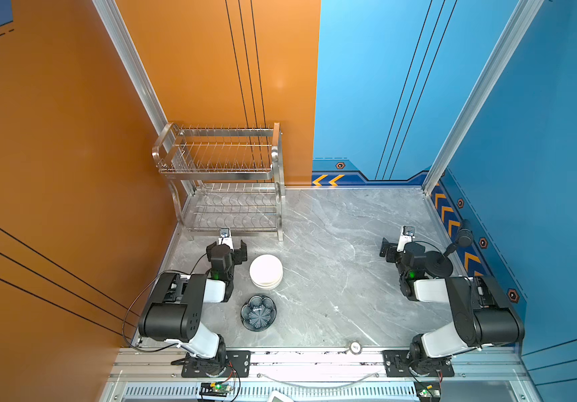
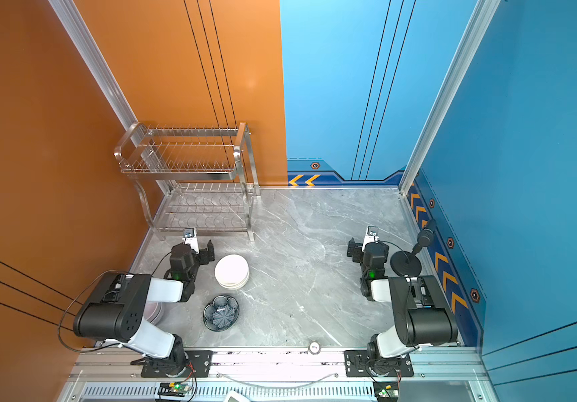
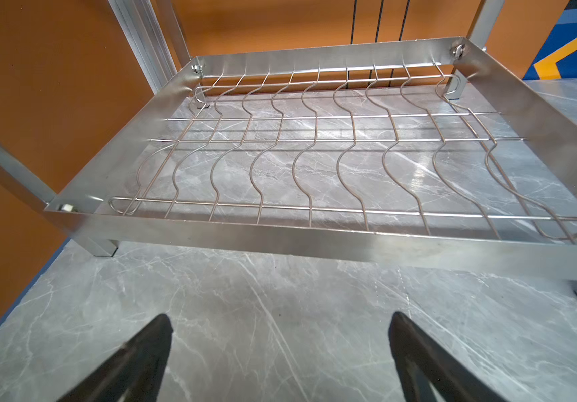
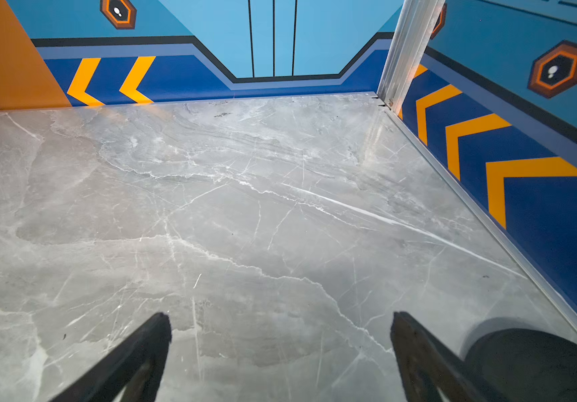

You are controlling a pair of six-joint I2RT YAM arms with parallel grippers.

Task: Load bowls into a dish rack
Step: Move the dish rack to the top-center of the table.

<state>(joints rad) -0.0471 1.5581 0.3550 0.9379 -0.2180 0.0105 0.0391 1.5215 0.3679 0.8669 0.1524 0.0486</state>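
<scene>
The dish rack (image 1: 215,171) (image 2: 179,170) is a two-tier steel wire rack in the far left corner, with both tiers bare. Its lower tier (image 3: 314,240) fills the left wrist view. A stack of cream-white bowls (image 1: 266,271) (image 2: 232,271) sits in front of it. A dark blue-grey flower-rimmed bowl (image 1: 258,312) (image 2: 221,312) lies nearer the front. A pale lilac bowl (image 2: 154,311) peeks out under my left arm. My left gripper (image 1: 227,246) (image 2: 193,246) (image 3: 280,323) is open just before the rack, left of the stack. My right gripper (image 1: 401,246) (image 2: 367,245) (image 4: 280,323) is open over bare table.
A black round stand base (image 1: 438,268) (image 2: 406,262) (image 4: 537,365) with a tilted stalk stands by the right wall, close to my right gripper. A small round white knob (image 1: 355,347) sits at the table's front edge. Walls close in the left, back and right sides.
</scene>
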